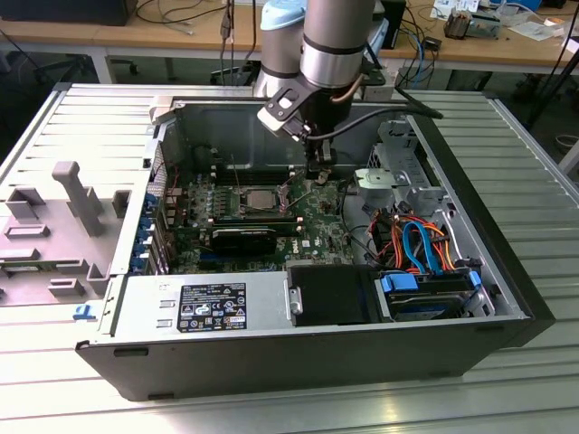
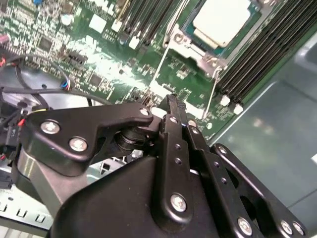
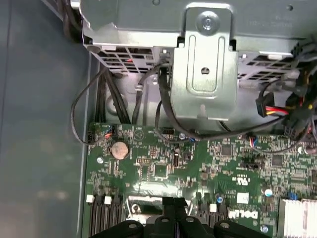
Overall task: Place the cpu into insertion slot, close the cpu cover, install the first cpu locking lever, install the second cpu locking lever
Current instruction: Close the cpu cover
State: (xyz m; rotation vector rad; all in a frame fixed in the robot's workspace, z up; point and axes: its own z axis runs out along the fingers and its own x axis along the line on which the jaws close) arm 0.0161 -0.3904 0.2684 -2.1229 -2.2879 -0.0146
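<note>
a black label (image 1: 213, 307) with white print and small marks sits on the silver power supply box (image 1: 145, 294) in the exterior view; its lines are too small to read. in the first wrist view the green board (image 3: 148, 168) carries a white logo in block letters (image 3: 242, 214), a white certification mark (image 3: 241, 181) and tiny white component codes, too fine to make out. in the second wrist view the cpu (image 2: 221, 20) has a washed-out top, any marking unreadable.
</note>
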